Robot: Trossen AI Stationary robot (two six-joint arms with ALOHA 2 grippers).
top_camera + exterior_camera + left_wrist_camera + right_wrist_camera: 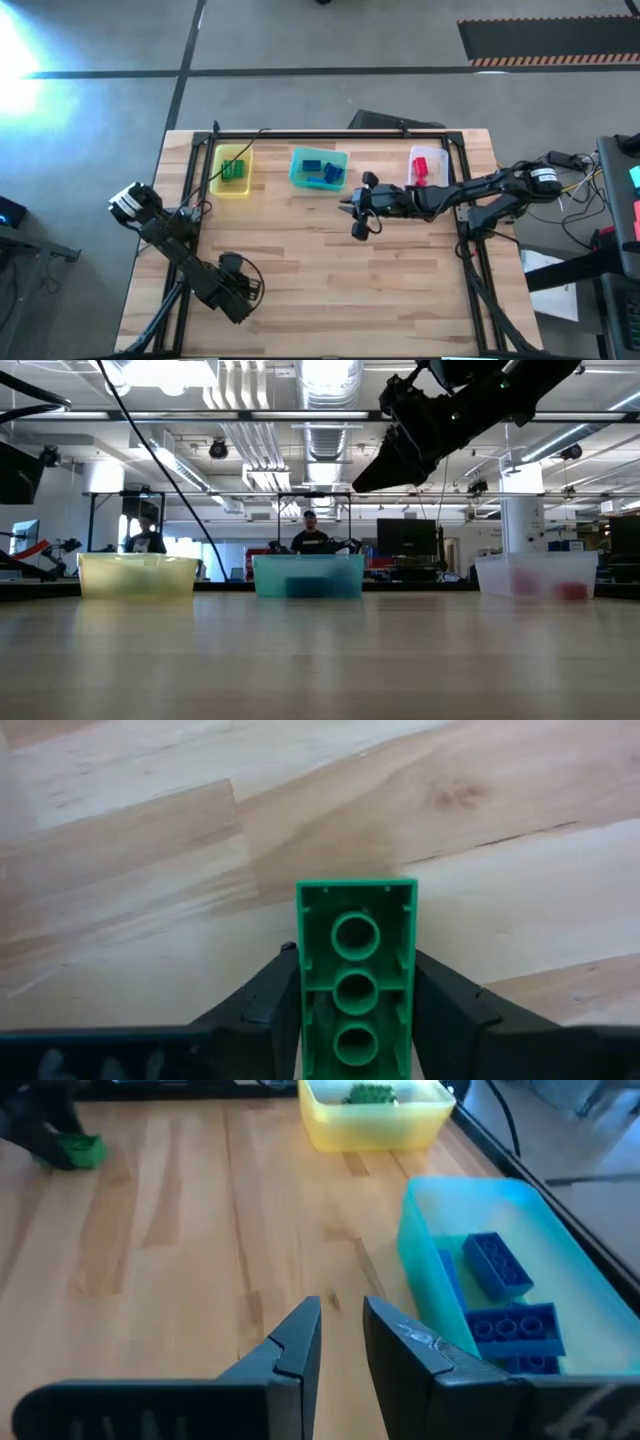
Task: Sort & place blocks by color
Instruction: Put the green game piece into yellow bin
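Note:
A green block [356,970] lies on the wooden table near its front left, hollow underside up, between the fingers of my left gripper [355,956], which points straight down. From the right wrist view the same block [80,1148] shows far off beside that gripper. My right gripper [342,1330] hangs slightly open and holding nothing above the table's middle [358,212], near the teal bin [318,168]. More green blocks [234,168] lie in the yellow bin, blue ones [500,1295] in the teal bin, red ones [421,167] in the clear bin. My left gripper has the green block's two long sides [303,982] between its two fingers, at the block's near half. The fingers come from above, pointing down, and lie across the block. The block lies flat with its hollow underside up, and it appears to rest on the table.
The three bins stand in a row along the table's far edge: yellow [138,575], teal [308,575], clear [538,575]. A black frame [330,134] borders the table's far and side edges. Bare wood [330,270] stretches between the arms. People sit in the room beyond.

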